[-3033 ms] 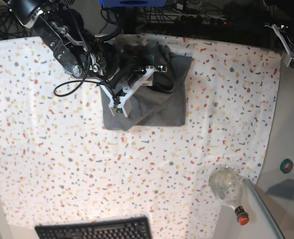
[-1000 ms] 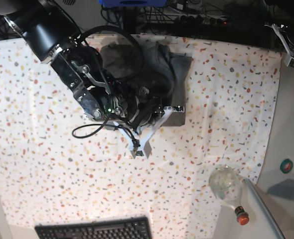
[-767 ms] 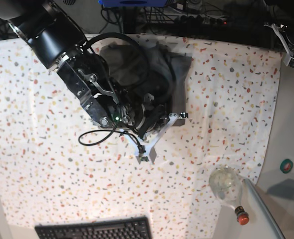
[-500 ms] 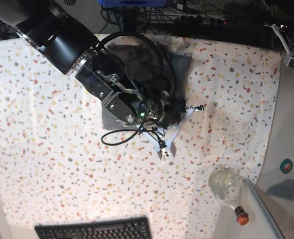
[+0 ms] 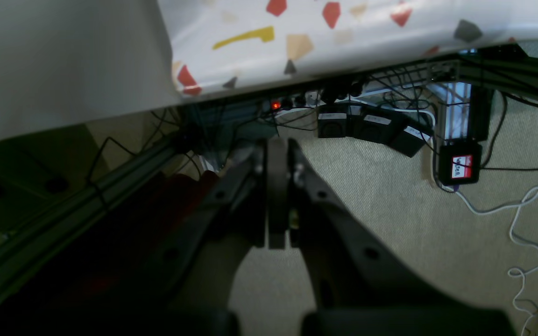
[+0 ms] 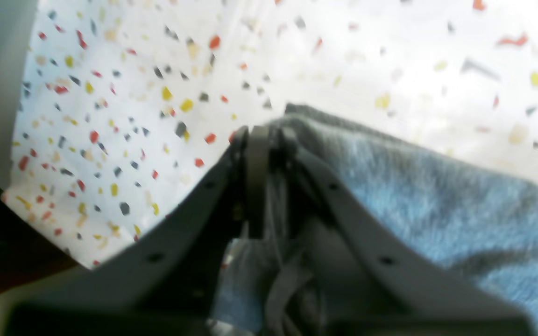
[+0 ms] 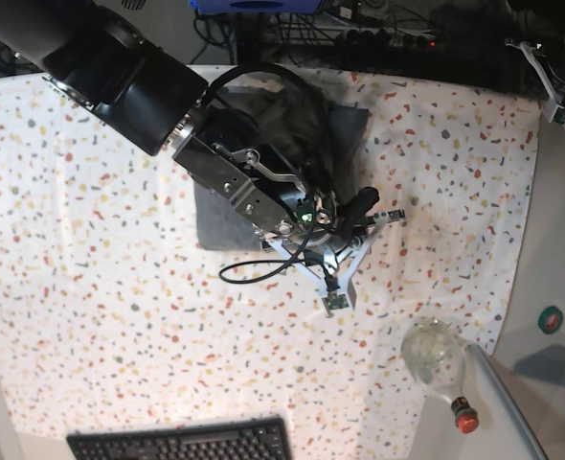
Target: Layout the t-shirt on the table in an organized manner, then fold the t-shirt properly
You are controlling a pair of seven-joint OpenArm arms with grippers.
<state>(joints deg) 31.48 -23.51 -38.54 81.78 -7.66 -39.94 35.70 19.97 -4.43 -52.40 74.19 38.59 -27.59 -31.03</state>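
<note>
The grey t-shirt (image 7: 220,218) lies bunched on the speckled table (image 7: 91,287), mostly hidden under my right arm. My right gripper (image 7: 382,215) reaches past the shirt's right edge. In the right wrist view its jaws (image 6: 269,140) stand almost together, with a corner of the t-shirt (image 6: 414,196) pinched between the tips well above the table (image 6: 110,93). My left gripper (image 7: 557,103) hangs off the far right corner. In its wrist view the left gripper (image 5: 277,196) is shut on nothing, below the table's edge (image 5: 343,28) and over the floor.
A clear glass bottle (image 7: 438,362) with a red cap lies at the front right, by a grey panel. A black keyboard (image 7: 182,443) sits at the front edge. Cables and power bricks (image 5: 371,130) lie on the floor behind the table.
My right arm has swung to the right across the t-shirt, carrying its pinched corner out past the shirt's right side. The left arm has stayed still.
</note>
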